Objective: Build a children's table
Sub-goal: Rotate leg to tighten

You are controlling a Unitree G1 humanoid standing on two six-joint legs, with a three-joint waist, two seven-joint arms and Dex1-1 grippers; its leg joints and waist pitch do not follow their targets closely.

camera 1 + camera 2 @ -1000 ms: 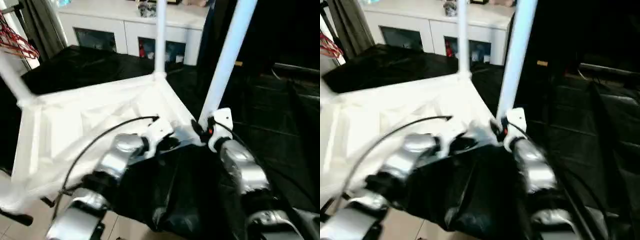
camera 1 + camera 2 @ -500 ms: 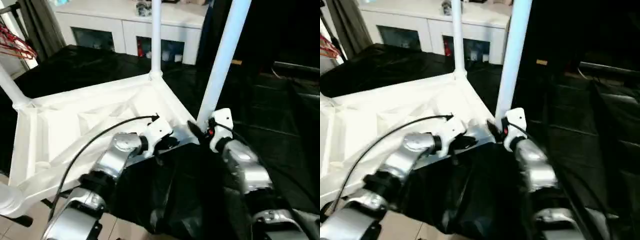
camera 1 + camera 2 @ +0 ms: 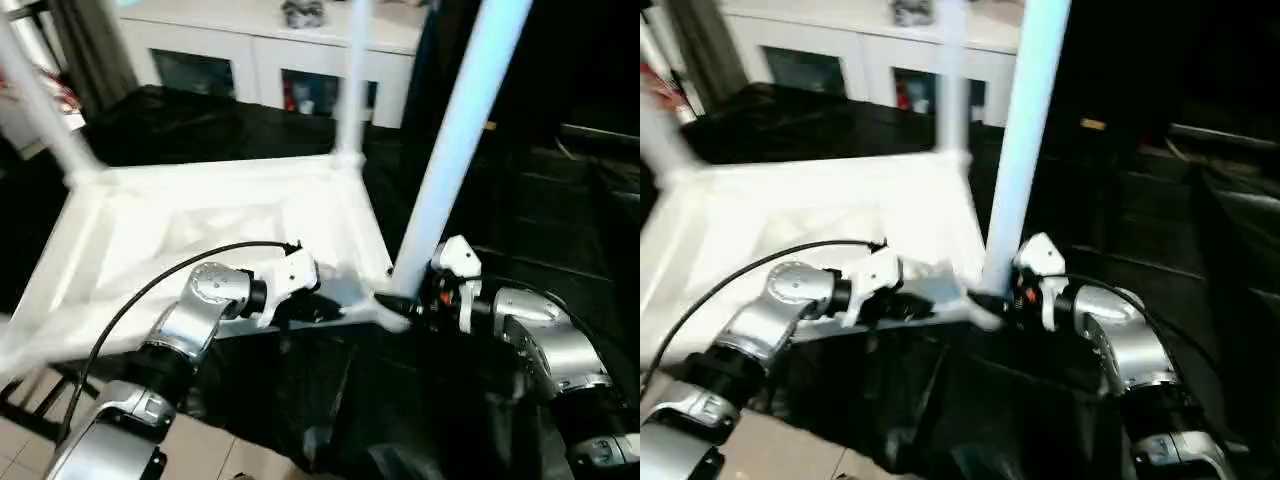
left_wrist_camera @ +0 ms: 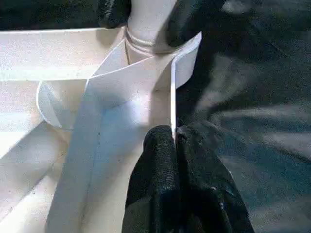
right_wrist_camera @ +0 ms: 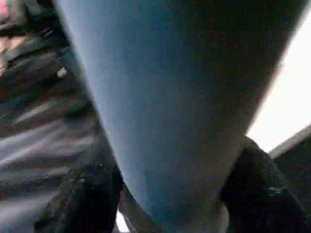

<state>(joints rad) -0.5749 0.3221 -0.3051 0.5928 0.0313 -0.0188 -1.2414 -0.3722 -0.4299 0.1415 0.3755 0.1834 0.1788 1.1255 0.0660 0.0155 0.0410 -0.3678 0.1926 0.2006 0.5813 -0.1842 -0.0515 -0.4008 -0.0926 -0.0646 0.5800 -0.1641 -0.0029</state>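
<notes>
The children's table (image 3: 200, 220) lies upside down on black cloth, white ribbed underside up, with its legs standing upward. My left gripper (image 4: 174, 138) is shut on the thin rim of the top, close to the near right corner (image 3: 385, 305). My right gripper (image 3: 395, 300) reaches in from the right at that corner. Its black fingers (image 5: 257, 189) press on both sides of the base of the near right leg (image 3: 455, 150), just above its socket. The far leg (image 3: 350, 90) and the left leg (image 3: 40, 100) also stand up from their corners.
A white cabinet with glass doors (image 3: 270, 60) stands behind the work. Black cloth (image 3: 180, 130) covers the surface and hangs over the near edge. Tiled floor (image 3: 20, 450) shows at the lower left, a dark curtain (image 3: 90, 40) at the far left.
The table has turned and shifted. My right forearm has swung lower and now comes at the leg's base from the right side. The left gripper has kept its hold on the rim.
</notes>
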